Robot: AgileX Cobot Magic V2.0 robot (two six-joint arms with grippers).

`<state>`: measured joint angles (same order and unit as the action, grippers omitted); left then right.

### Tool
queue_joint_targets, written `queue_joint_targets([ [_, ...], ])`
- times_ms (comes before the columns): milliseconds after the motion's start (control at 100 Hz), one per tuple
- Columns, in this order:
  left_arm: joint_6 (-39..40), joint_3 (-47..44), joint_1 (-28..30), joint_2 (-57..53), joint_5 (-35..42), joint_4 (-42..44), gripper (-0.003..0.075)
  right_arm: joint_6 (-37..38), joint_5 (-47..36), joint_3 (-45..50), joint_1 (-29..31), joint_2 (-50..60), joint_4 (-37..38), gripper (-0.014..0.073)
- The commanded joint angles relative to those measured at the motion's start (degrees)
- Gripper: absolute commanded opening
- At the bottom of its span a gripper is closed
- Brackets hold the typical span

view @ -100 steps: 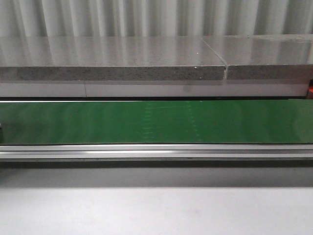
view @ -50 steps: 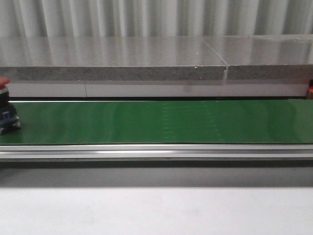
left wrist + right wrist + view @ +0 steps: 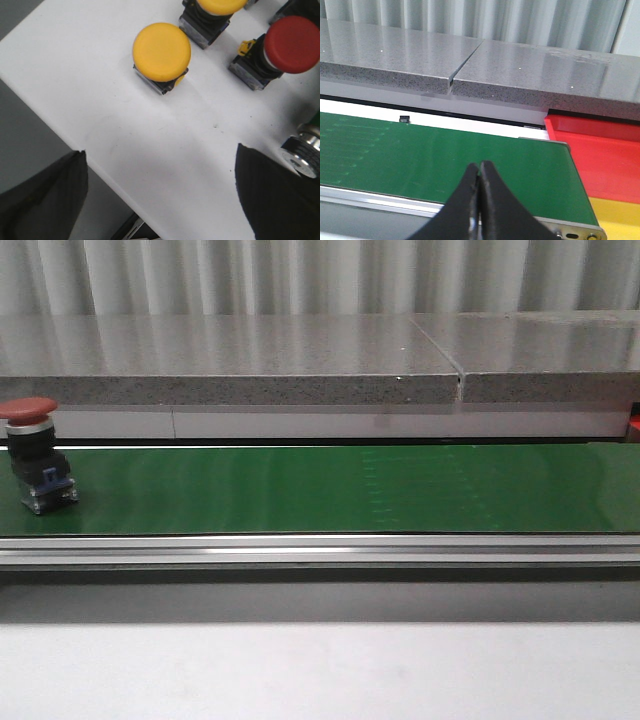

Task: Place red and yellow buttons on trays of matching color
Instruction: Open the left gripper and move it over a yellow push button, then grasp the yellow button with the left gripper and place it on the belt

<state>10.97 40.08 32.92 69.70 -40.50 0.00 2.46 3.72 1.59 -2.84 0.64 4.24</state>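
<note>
A red button (image 3: 32, 455) stands upright on the green belt (image 3: 330, 490) at the far left of the front view, its red mushroom cap on top of a dark body with a small blue base. Its long axis is vertical, cap uppermost. The rest of the belt is bare across to the right edge of that frame.

The right end effector (image 3: 480, 200) hangs over the near edge of the belt at its other end, fingertips pressed together and gripping nothing. Just beyond the belt's end in the right wrist view lie the red tray (image 3: 600, 155) and, lower right, the yellow tray (image 3: 615, 215). So the button lies well apart from this end effector, along the belt toward the left of the frame.

The left end effector (image 3: 160, 195) has its dark fingers (image 3: 272, 195) spread wide over a white surface (image 3: 150, 150), empty, with two yellow buttons (image 3: 161, 51) and another red one (image 3: 292, 37) near it. By its side of the rig, the left arm is probably the nearer to the belt's button.
</note>
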Motion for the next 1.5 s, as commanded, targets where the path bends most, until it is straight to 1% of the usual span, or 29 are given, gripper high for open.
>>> queue_joint_targets([
  [0, 0.6, 2.5, 0.1, 1.7, 2.5, 0.4, 0.0567, -0.2, -4.5, -0.3, 0.0, 0.8, 0.7, -0.0068],
  [310, 0.5, 8.2, 0.1, 12.3, 1.8, 1.6, 0.0567, -0.2, -4.5, -0.3, 0.0, 0.8, 0.7, -0.0068],
  [790, -0.1, 17.7, 0.1, 21.4, 1.1, 2.8, 0.0567, -0.2, -4.5, -0.3, 0.0, 0.8, 0.7, -0.0068],
  [1280, -0.1, 18.2, 0.0, 26.4, 1.8, 2.6, 0.0564, -0.2, -4.4, -0.3, 0.0, 0.8, 0.7, -0.0068],
  [1380, -0.1, 18.2, 0.0, 26.9, 1.9, 2.2, 0.0525, -0.2, -4.4, -0.3, 0.0, 0.8, 0.7, -0.0068],
  [1490, -0.1, 18.2, 0.0, 27.0, 2.2, 1.9, 0.0411, -0.2, -4.4, -0.3, 0.0, 0.8, 0.7, -0.0068],
])
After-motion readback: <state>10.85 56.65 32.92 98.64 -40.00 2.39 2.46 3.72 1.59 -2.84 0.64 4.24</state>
